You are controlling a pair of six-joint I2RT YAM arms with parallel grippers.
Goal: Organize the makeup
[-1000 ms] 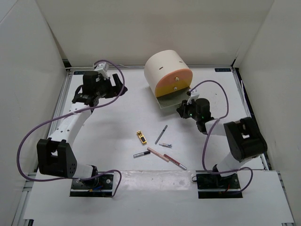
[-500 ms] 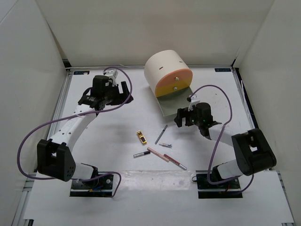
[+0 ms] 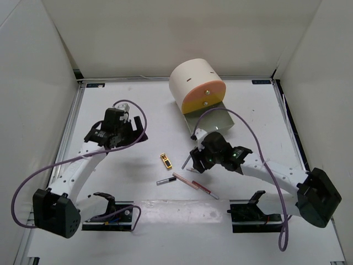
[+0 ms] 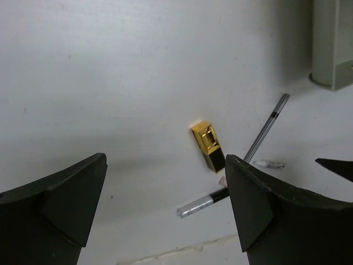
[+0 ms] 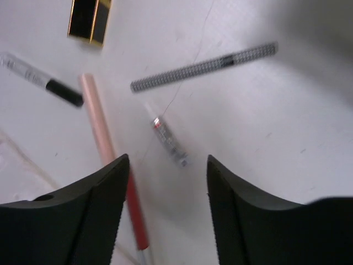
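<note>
Right jaws gape over a slim, clear, glossy tube [image 5: 168, 141].

Cream drawer box [image 3: 193, 78] on table [image 3: 146, 105]

White bench [image 3: 149, 110]: cream orange-fronted cylindrical box [image 3: 193, 83] toward far edge; gold rectangular lipstick [image 3: 165, 160], pink pencil [image 3: 182, 179], clear black-tipped tube [image 3: 165, 180] mid-bench.

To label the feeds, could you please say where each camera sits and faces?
Top external: above, behind the arm bases, looking down at the table, left arm, right arm, cream box.
Left wrist: on the left hand, looking down between its open fingers at the gold lipstick.
Right wrist: on the right hand, low over a small clear tube, fingers showing.
Shared: both wrist views show lipstick and grey pencil.
</note>
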